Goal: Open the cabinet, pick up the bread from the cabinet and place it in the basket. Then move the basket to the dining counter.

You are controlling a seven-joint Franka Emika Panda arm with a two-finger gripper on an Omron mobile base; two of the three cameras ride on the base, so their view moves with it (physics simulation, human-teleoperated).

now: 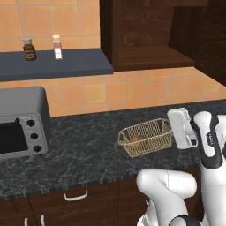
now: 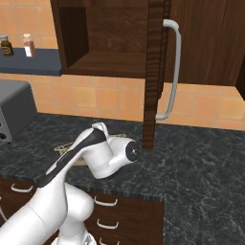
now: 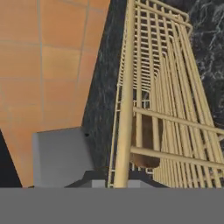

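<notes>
Slippage is our main worry: the gripper (image 3: pixel 117 180) looks pinched on the rim of the golden-tan wire mesh basket (image 1: pixel 146 137) on the black speckled granite worktop (image 1: pixel 79 150), small brown bun (image 3: pixel 145 146) inside, and one-sided lifting could tip it.

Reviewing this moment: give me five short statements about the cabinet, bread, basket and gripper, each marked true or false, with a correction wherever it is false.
1. The cabinet door stands open. True.
2. The bread still lies on the cabinet shelf. False: it lies inside the basket; the visible shelf is bare.
3. The basket rests on the black speckled worktop. True.
4. The gripper hangs well above the basket, clear of it. False: in the hand view its fingertips straddle the basket's rim wire.
5. The toaster oven stands between the basket and the arm. False: it stands far left on the worktop, away from both.
</notes>
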